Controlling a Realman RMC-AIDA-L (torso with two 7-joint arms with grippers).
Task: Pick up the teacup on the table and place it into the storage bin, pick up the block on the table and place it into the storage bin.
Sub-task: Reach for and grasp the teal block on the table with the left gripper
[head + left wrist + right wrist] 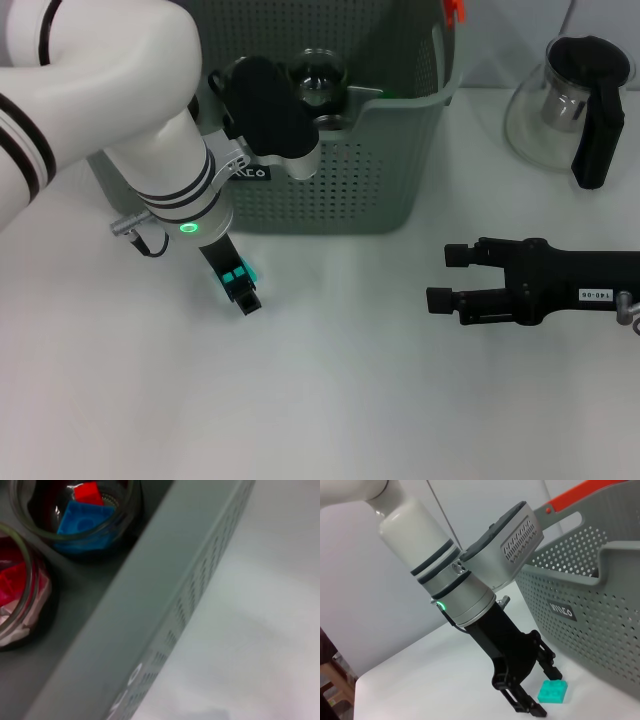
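The left gripper (540, 700), fingers spread, straddles the teal block (553, 691) on the table (330, 400) beside the storage bin (400, 190); contact seems absent. The right gripper (448, 277) rests open, well apart.

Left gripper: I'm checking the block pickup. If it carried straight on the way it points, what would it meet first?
The left gripper points down at the table. The teal block sits at its fingertips, so it would likely meet the block or the tabletop beside it; depth is unclear.
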